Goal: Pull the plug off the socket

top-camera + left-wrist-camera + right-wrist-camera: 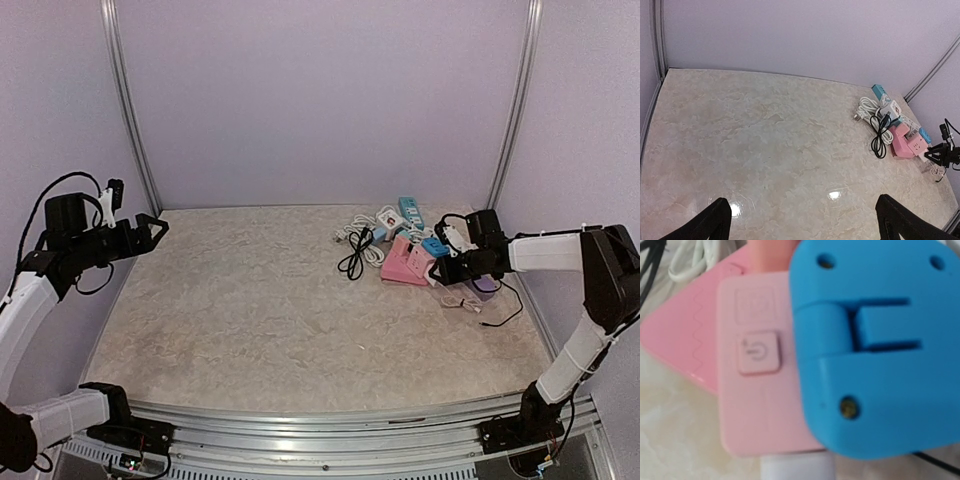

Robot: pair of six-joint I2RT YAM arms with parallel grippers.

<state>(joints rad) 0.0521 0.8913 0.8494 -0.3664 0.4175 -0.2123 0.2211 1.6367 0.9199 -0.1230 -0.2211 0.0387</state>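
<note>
White plug (pixel 796 469) sits at right jaws' tips.

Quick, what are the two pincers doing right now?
Left pincer: open, holding nothing.
Right pincer: right by the blue plug; cannot tell if it is shut.

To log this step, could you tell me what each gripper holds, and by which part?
Left gripper: open, empty. Right gripper: at the blue plug on the pink socket; a hold cannot be told.
</note>
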